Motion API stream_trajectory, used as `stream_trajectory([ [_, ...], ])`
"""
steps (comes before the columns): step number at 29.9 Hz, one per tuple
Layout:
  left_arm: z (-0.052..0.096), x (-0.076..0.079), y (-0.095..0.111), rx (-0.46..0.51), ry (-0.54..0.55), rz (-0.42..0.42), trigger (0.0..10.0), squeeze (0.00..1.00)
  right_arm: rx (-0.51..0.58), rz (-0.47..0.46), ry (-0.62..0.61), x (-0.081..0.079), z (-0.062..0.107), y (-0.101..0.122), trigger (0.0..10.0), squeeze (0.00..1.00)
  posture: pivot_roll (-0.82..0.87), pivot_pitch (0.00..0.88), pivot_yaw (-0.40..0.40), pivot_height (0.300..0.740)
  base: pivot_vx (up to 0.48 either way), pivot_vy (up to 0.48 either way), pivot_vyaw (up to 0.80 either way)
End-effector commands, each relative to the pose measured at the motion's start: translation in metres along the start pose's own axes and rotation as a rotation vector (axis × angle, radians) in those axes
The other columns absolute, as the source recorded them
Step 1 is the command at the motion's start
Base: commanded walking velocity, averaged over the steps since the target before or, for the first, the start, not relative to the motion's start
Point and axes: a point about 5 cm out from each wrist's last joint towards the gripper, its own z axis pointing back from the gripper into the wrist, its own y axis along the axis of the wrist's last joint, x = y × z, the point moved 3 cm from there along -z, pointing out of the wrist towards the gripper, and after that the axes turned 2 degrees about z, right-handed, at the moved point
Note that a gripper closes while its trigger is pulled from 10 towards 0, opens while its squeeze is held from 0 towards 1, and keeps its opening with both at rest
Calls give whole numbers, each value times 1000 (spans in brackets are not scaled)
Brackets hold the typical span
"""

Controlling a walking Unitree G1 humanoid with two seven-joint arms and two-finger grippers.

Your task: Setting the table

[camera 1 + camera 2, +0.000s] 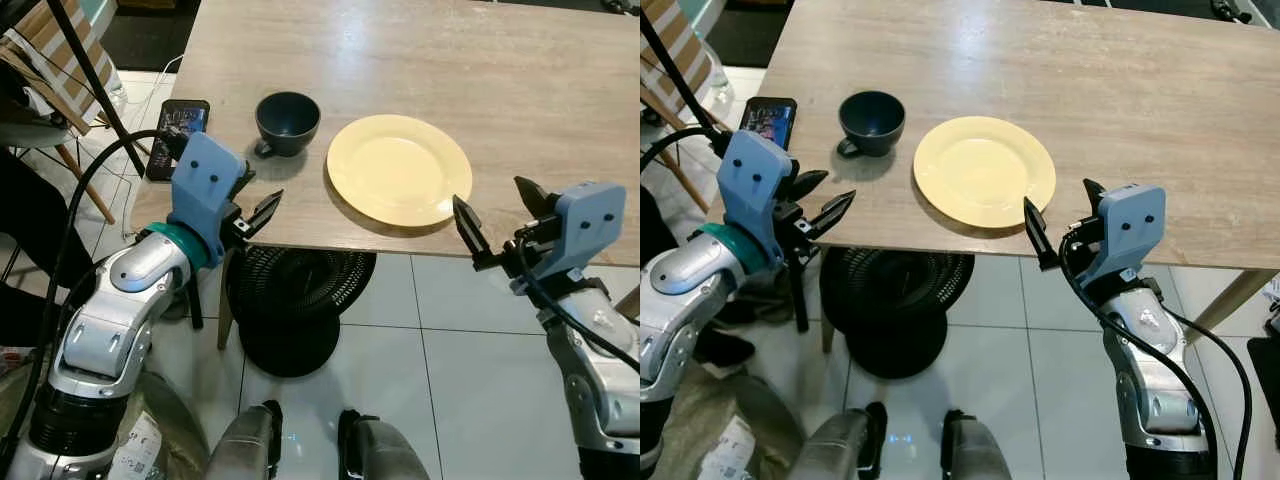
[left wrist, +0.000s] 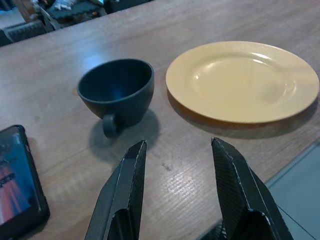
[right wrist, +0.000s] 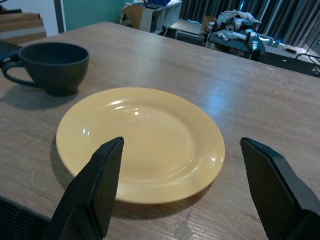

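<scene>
I see the plate (image 1: 399, 169) near the tabletop (image 1: 480, 70) edge, cup (image 1: 287, 122) just left, phone (image 1: 178, 135) farther left, fan (image 1: 295, 300) underneath. Left claw (image 1: 256, 212) and right claw (image 1: 497, 212) hover spread, empty.

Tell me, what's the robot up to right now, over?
Left gripper open, empty, near the dark cup. Right gripper open, facing the yellow plate at the table edge. Phone beside cup; nothing blocking.
</scene>
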Motion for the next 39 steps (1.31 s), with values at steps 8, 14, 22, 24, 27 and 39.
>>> stream_trajectory([
  [8, -7, 1, -7, -3, 24, 0, 10000, 0, -30, -44, -57, 9, 3, -10, 10000, 0, 20, 84, 23, 740, 0, 0, 0],
  [14, -8, -4, -8, -3, 31, 0, 10000, 0, -36, -47, -78, 11, 3, -11, 10000, 0, 8, 76, 24, 740, 0, 0, 0],
  [22, -11, -3, -7, 5, 37, 2, 10000, 0, -39, -44, -86, 12, 4, -13, 10000, 0, 12, 67, 24, 740, 0, 0, 0],
  [24, -11, -3, -8, 8, 39, 6, 10000, 0, -40, -45, -88, 12, 3, -13, 10000, 0, 15, 67, 22, 740, 0, 0, 0],
  [27, -11, -4, -8, 13, 58, 14, 10000, 0, -38, -48, -90, 11, 1, -14, 10000, 0, 17, 74, 19, 740, 0, 0, 0],
  [39, -11, -5, -9, 12, 75, 30, 10000, 0, -50, -47, -90, 9, 4, -16, 10000, 0, 15, 84, 23, 740, 0, 0, 0],
])
